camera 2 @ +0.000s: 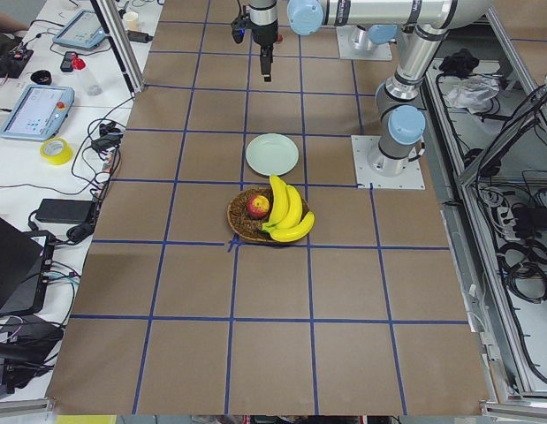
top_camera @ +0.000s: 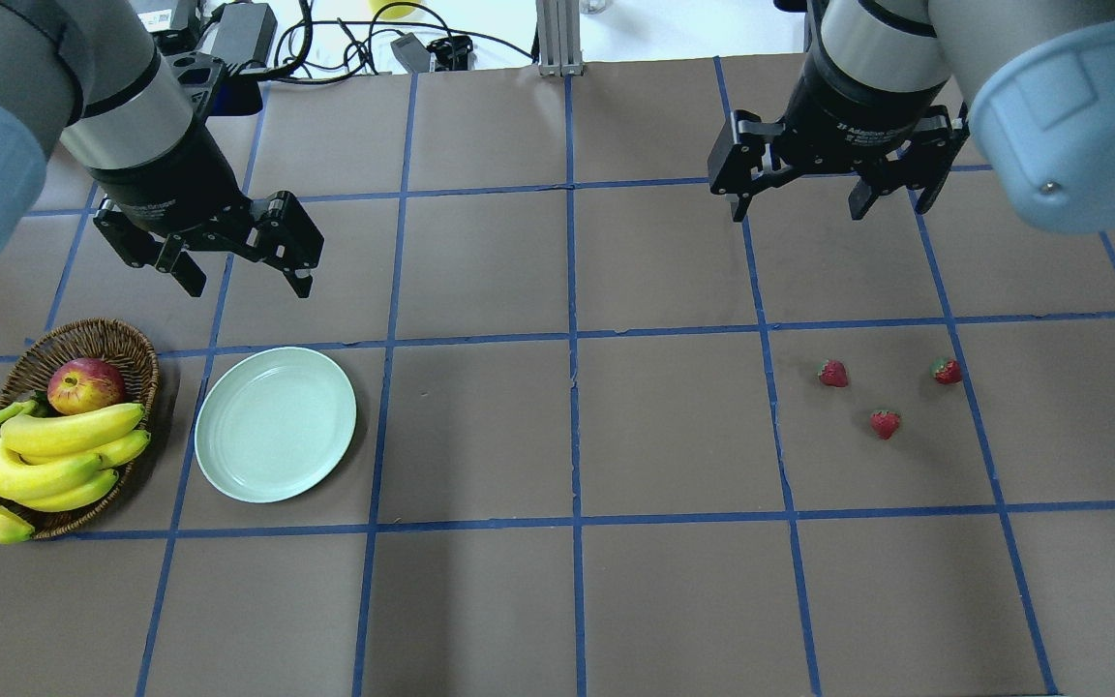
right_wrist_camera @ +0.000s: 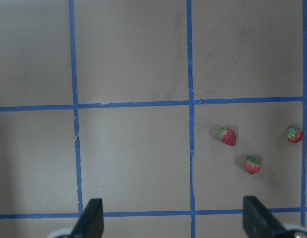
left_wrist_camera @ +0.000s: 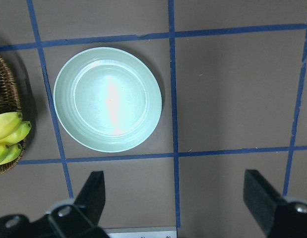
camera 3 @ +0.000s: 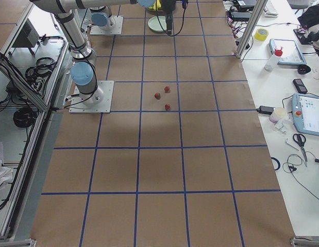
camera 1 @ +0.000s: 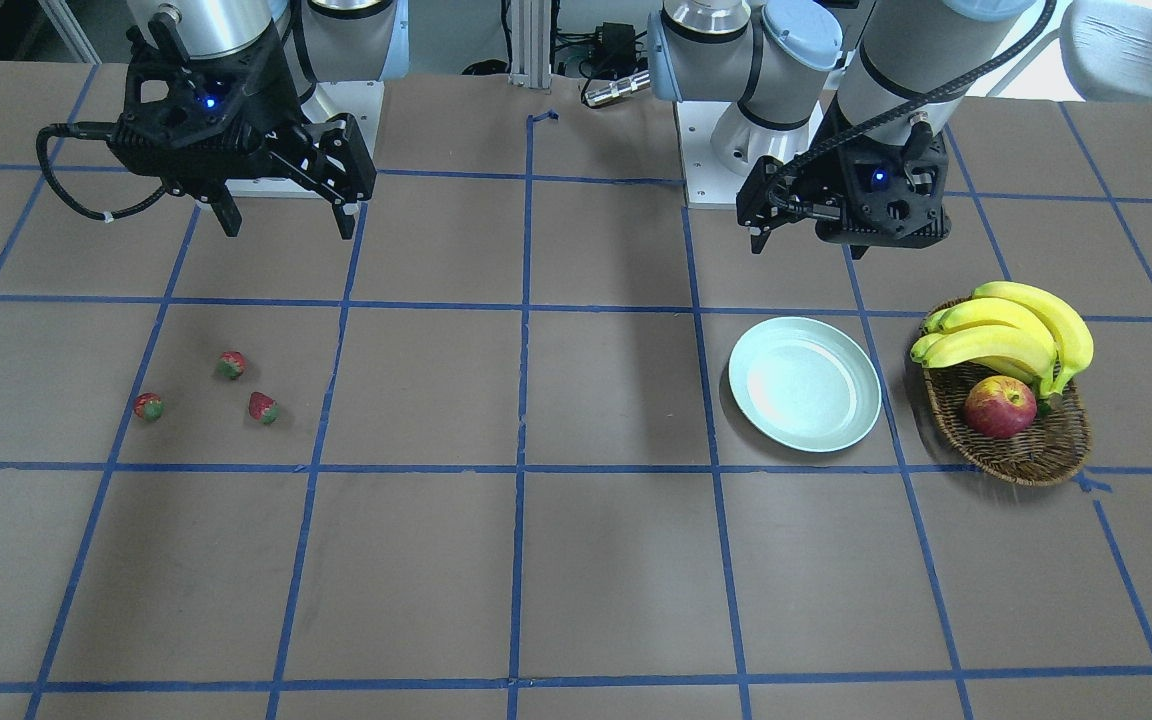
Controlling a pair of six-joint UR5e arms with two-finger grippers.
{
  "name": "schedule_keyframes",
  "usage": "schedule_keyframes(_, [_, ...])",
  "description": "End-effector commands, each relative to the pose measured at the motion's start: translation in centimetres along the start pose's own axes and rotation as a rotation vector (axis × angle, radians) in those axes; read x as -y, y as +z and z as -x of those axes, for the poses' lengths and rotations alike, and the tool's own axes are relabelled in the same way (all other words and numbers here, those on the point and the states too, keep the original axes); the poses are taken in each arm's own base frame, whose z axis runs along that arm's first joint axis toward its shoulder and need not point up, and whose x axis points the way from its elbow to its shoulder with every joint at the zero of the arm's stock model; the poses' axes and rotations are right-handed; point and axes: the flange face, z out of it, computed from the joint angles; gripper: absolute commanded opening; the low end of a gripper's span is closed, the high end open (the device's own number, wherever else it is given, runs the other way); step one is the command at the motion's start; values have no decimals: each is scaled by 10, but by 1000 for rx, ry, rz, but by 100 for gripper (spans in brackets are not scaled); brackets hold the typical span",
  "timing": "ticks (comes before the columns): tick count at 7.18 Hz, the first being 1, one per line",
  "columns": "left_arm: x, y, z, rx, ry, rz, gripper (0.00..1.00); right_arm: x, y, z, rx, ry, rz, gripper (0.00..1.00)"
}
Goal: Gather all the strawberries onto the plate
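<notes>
Three strawberries [top_camera: 832, 374] [top_camera: 885, 423] [top_camera: 946, 370] are sitting well apart from the plate [top_camera: 275, 424], with left gripper [top_camera: 251, 287] and right gripper [top_camera: 798, 213] hovering spread wide, empty.

Brown table [top_camera: 557, 600] gridded blue; white benches [camera 3: 303, 77] alongside.

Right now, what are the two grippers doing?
Left gripper: open, holding nothing.
Right gripper: open, holding nothing.

White print on right gripper [top_camera: 814, 208] body: too blurred to read.
</notes>
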Motion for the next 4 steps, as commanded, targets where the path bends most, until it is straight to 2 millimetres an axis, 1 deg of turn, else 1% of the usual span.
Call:
schedule_keyframes(1, [0,0,0,0,0,0,100,0,1,0,1,-1,0,100])
schedule_keyframes(4, [0,0,1,6,2,1,100,1,2,0,1,-1,3,100])
